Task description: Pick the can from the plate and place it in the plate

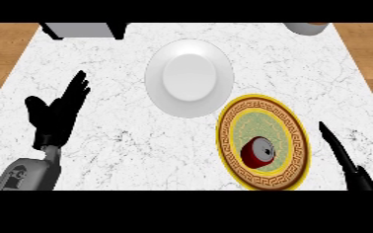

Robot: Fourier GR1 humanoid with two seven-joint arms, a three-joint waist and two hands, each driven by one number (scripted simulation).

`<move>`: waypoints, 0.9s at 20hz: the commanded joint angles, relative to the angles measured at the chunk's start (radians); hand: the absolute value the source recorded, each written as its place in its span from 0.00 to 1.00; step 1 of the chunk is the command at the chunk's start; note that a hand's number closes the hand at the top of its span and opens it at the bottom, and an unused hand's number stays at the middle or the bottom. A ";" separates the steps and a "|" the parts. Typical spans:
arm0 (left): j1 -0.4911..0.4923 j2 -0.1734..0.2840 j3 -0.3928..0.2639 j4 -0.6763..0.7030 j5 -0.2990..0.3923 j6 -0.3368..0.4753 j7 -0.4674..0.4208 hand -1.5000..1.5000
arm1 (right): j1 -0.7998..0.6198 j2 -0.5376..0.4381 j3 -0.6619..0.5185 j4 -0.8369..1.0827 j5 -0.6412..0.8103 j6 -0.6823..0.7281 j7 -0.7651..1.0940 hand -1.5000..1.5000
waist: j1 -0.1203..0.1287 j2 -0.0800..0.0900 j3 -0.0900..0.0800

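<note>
Nearest the camera, the right robot hand (pixel 342 154) showed straight, open fingers just beside the patterned plate (pixel 230 143), holding nothing. Opposite, the left robot hand (pixel 56 109) was held open above the worktop (pixel 109 69). On the patterned plate stood the red can (pixel 258 152), apparently tilted. Farther off lay the white plate (pixel 157 74). A sideways approach might knock the can over, since it seemed unsteady.
</note>
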 commanded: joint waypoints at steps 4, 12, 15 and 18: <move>0.009 -0.007 0.031 0.018 -0.003 -0.034 -0.013 0.50 | -0.073 -0.020 0.093 -0.040 0.134 0.091 0.300 0.00 | 0.007 0.001 0.000; 0.022 -0.026 0.041 -0.008 -0.037 -0.037 -0.005 0.50 | -0.111 -0.061 0.139 -0.097 0.272 0.219 0.514 0.00 | 0.005 -0.001 0.000; -0.023 -0.077 0.022 0.015 -0.073 -0.002 0.012 0.50 | -0.207 0.008 0.195 -0.010 0.339 0.249 0.584 0.00 | 0.006 0.001 0.000; -0.038 -0.081 0.043 0.019 -0.080 -0.018 0.043 0.50 | -0.239 0.027 0.173 0.017 0.320 0.315 0.599 0.00 | 0.004 0.000 0.001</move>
